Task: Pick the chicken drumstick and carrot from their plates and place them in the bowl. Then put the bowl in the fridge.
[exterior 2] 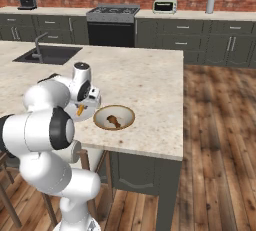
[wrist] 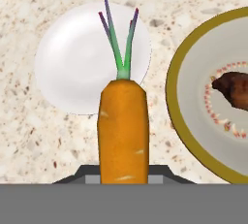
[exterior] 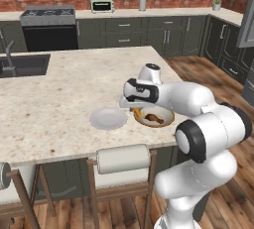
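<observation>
My gripper (wrist: 123,175) is shut on the orange carrot (wrist: 123,131), which hangs just above the counter with its green top pointing away from the hand. Beyond the carrot lies the pale grey-white plate (wrist: 72,63), bare. To its right sits the tan-rimmed bowl (wrist: 177,116) with the dark-brown chicken drumstick (wrist: 235,89) inside. From the left base view the gripper (exterior: 133,108) and carrot (exterior: 136,112) sit between the plate (exterior: 108,118) and the bowl (exterior: 168,119), at the bowl's left rim. The drumstick (exterior: 153,119) rests in the bowl. The blue plate is hidden.
The island counter's front edge (exterior: 74,156) runs close below the plate and bowl, with stool backs (exterior: 123,158) under it. A sink (exterior: 25,64) is at the far left. A grey panel (exterior: 246,25) at the right edge could be the fridge; I cannot tell.
</observation>
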